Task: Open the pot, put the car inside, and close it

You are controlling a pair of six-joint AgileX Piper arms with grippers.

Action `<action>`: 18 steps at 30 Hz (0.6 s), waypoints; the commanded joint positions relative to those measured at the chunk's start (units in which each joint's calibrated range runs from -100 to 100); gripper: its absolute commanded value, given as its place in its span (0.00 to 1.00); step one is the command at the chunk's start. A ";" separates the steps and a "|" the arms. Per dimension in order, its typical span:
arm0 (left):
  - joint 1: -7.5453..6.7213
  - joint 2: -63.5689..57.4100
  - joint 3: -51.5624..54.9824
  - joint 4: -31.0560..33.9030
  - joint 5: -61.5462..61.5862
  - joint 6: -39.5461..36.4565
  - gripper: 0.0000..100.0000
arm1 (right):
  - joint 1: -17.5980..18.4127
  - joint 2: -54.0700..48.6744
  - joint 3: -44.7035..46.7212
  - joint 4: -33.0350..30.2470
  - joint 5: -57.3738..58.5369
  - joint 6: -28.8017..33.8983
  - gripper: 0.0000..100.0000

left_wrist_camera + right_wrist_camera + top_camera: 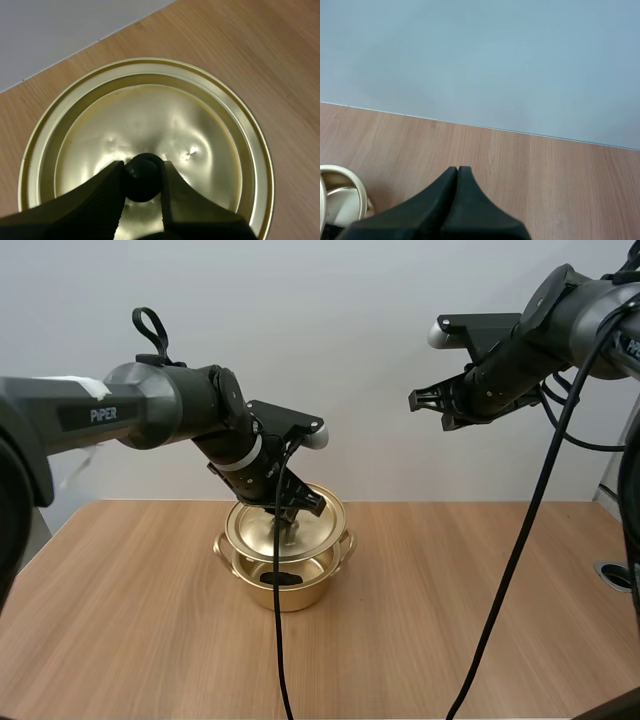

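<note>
A gold pot (300,595) stands at the middle of the wooden table. Its gold lid (322,523) hangs tilted just above the pot's rim, with a gap at the front. My left gripper (290,517) is shut on the lid's black knob (143,176), its fingers (107,192) pinching the knob from both sides. Something small and dark (282,579) shows in the gap under the lid; I cannot tell what it is. My right gripper (415,400) hangs high at the right, away from the pot, shut on nothing (457,170). The pot's rim (345,200) shows beside it.
Bare table (480,620) spreads to the right, the left and the front of the pot. A round cable hole (618,575) sits at the table's right edge. A plain white wall stands behind.
</note>
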 commanded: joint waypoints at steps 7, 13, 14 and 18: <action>0.04 5.11 0.07 0.77 -2.31 0.15 0.00 | -0.01 -0.04 -0.02 -0.03 0.08 -0.28 0.00; 0.04 8.74 0.07 0.87 -3.67 0.15 0.00 | -0.01 -0.04 -0.02 -0.03 0.30 -1.05 0.00; 0.04 9.20 0.07 0.87 -4.24 0.15 0.00 | -0.01 -0.04 -0.02 -0.03 0.30 -1.05 0.00; 0.04 10.57 0.07 0.87 -5.30 0.22 0.00 | -0.01 -0.04 -0.02 -0.03 0.25 -1.39 0.00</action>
